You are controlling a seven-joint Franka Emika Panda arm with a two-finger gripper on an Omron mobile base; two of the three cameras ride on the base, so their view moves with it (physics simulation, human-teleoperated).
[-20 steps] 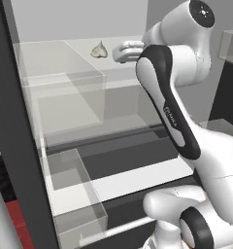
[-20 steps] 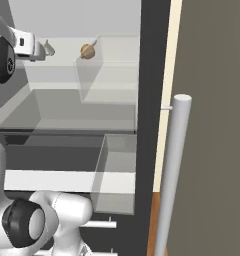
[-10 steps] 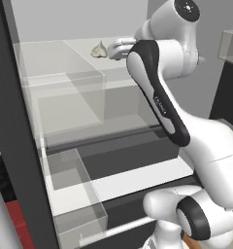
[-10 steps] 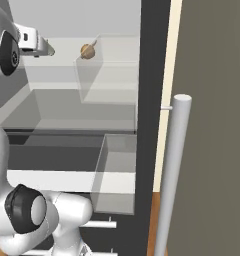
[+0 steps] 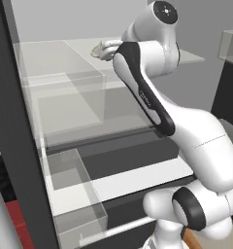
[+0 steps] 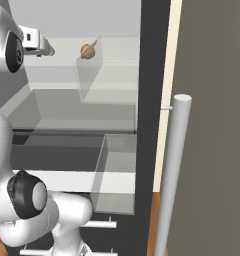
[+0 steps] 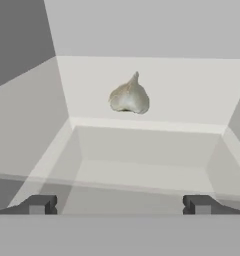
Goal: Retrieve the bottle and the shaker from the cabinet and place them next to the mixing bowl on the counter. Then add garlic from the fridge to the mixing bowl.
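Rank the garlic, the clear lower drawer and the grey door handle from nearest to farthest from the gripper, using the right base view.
1. garlic, on the top shelf just right of the gripper.
2. clear drawer, lower, to the right.
3. door handle, far right, in the foreground.

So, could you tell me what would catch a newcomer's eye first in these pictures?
Probably the white arm, which sweeps up from the base and reaches into the open fridge at its top glass shelf. Next comes the garlic, on that shelf and dead ahead of the gripper, whose jaws stand wide open and short of it. The tall grey door handle on the right also stands out.
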